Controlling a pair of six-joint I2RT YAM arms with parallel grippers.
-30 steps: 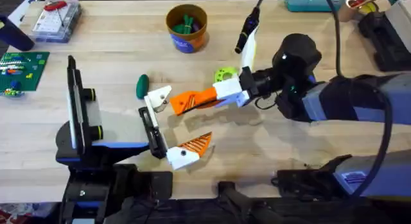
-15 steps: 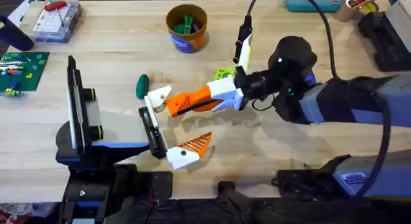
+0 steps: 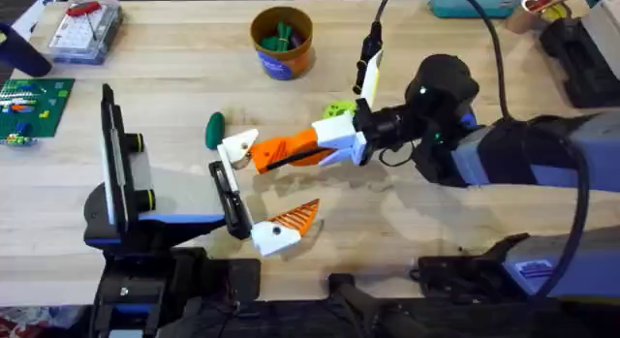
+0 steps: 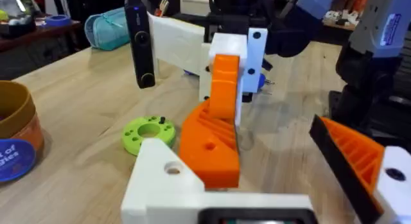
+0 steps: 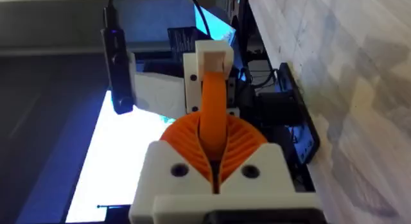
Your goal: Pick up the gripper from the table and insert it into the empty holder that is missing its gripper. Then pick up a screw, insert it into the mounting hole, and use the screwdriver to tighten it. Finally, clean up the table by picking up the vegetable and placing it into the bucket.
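Blue-grey right arm [image 3: 542,154] with black joint housings and a looping black cable; white right gripper [image 3: 291,152] — orange ribbed pads [image 5: 215,137], two dark screw holes.

right gripper [image 3: 281,152] edged closer to holder [image 3: 238,144]

holder [image 3: 238,143] mid-frame, gripper [image 3: 283,151] touching its right side, vegetable [image 3: 214,129] just left of holder. bucket [image 3: 281,41] top centre, behind them. circuit board [image 3: 32,106] far left edge.
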